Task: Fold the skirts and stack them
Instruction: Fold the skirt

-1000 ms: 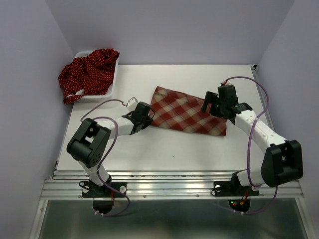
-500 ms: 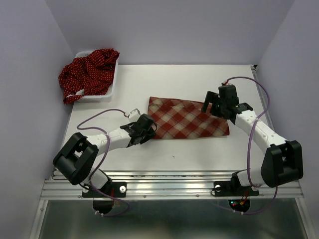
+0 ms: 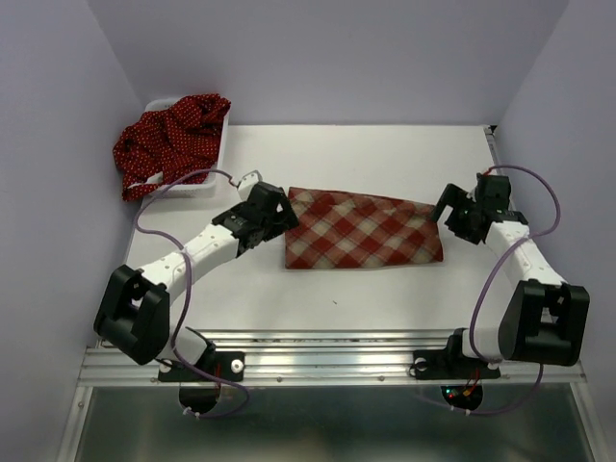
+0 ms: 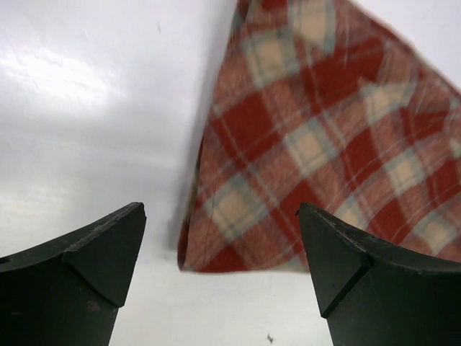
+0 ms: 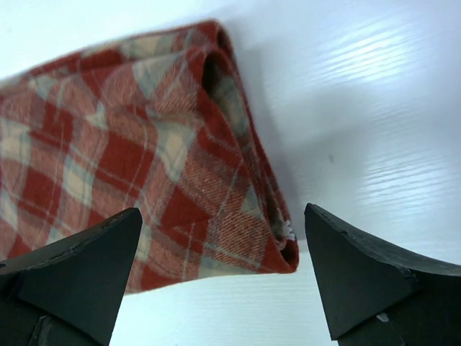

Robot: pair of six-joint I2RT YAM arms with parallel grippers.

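Observation:
A red-and-cream plaid skirt (image 3: 364,231) lies folded flat as a long strip in the middle of the white table (image 3: 385,154). My left gripper (image 3: 282,218) stands open at its left end; in the left wrist view the skirt's corner (image 4: 317,151) lies just ahead of the spread fingers (image 4: 94,259), with nothing between them. My right gripper (image 3: 443,216) is open at the skirt's right end, where the folded edge (image 5: 158,151) shows between and ahead of its fingers (image 5: 360,274), untouched. Dark red dotted skirts (image 3: 173,142) are heaped at the back left.
The dotted heap fills a white basket (image 3: 214,178) in the table's back left corner and hangs over its rim. Purple cables loop off both arms. Lilac walls close in the table on the left, back and right.
My left gripper has opened and let go of the plaid skirt, which now lies straightened. The left arm has swung back and the right gripper has moved out to the skirt's right end.

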